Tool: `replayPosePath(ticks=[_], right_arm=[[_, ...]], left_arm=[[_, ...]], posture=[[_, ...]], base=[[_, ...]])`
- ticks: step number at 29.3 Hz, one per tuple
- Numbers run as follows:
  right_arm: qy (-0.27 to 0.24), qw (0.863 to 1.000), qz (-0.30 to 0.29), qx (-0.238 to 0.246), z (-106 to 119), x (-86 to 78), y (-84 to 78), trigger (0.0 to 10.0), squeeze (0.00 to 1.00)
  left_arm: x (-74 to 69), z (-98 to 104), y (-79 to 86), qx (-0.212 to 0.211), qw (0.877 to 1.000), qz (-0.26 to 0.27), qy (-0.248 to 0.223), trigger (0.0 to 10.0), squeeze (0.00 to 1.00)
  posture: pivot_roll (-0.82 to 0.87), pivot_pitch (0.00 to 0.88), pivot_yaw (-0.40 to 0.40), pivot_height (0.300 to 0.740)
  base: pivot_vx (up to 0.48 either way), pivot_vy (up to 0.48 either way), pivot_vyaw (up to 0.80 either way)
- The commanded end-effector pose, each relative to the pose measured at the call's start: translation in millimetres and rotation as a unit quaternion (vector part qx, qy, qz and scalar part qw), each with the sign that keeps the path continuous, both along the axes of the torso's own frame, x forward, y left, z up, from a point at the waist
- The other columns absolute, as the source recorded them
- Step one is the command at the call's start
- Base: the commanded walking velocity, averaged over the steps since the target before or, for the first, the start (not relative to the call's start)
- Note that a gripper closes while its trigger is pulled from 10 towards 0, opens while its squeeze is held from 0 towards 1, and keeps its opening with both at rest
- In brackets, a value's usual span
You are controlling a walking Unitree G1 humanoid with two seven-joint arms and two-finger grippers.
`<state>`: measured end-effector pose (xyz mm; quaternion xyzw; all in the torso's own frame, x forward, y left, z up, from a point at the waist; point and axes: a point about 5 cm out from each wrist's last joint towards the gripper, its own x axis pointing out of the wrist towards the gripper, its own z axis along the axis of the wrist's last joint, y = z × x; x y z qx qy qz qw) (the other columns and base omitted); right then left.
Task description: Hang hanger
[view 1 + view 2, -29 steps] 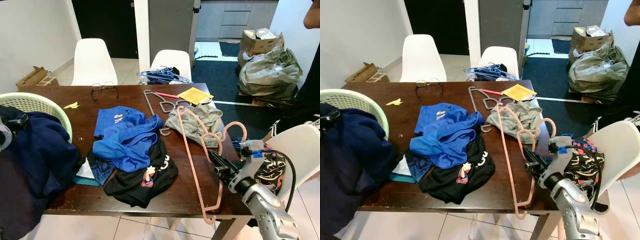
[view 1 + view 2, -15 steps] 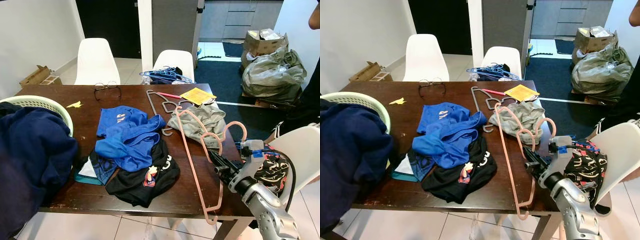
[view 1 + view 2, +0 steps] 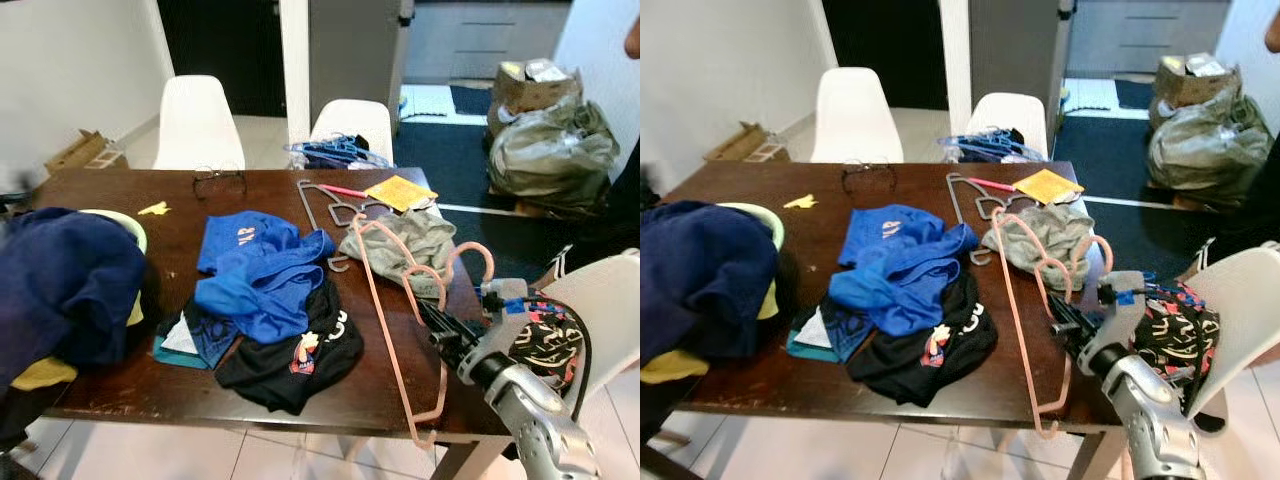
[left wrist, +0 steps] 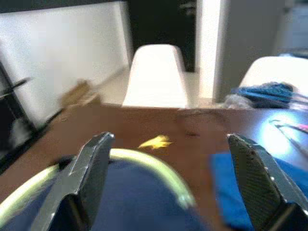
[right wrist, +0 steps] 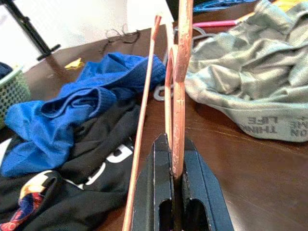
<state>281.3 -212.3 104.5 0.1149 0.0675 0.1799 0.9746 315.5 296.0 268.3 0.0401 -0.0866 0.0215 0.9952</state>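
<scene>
Your right tool (image 5: 175,168) pinches the pink hanger (image 3: 395,330) at the near right edge of the tabletop (image 3: 110,190), fingers pressed on its bar. You see the hanger tilted up over the wood, its hook beside the grey garment (image 3: 400,240). Your left tool (image 4: 168,178) hangs spread wide above the basket (image 4: 144,161) of dark blue clothes. Blue and black shirts (image 3: 265,300) lie mid-tabletop.
</scene>
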Motion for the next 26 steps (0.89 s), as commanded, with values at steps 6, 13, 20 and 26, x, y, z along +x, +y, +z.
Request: replayPosePath(ticks=[6, 13, 20, 26], right_arm=[[0.024, 1.000, -0.011, 0.007, -10, -2.1, 0.3, 10.0, 0.00], [0.019, 1.000, -0.012, 0.008, -9, -2.8, 0.5, 10.0, 0.00], [0.020, 1.000, -0.012, 0.011, -10, -1.9, 1.9, 10.0, 0.00], [0.019, 1.000, -0.013, 0.011, -10, -2.1, 2.1, 10.0, 0.00]], left_arm=[[10.7, -49, -70.5, 0.033, 0.990, -0.117, 0.076, 10.0, 0.00], [15.3, -88, -70.4, 0.030, 0.983, -0.051, 0.176, 10.0, 0.00], [11.3, -151, -115.0, 0.063, 0.933, -0.166, 0.313, 10.0, 0.00], [14.1, -160, -127.7, 0.102, 0.922, -0.199, 0.317, 10.0, 0.00]], posture=[[-0.03, 0.000, 0.040, 0.731], [-0.03, 0.000, 0.047, 0.731], [-0.03, 0.000, 0.048, 0.731], [-0.04, 0.000, 0.053, 0.731]], base=[[0.000, 0.000, -0.80], [0.000, 0.000, 0.00], [0.000, 0.000, 0.00], [0.000, 0.000, 0.00]])
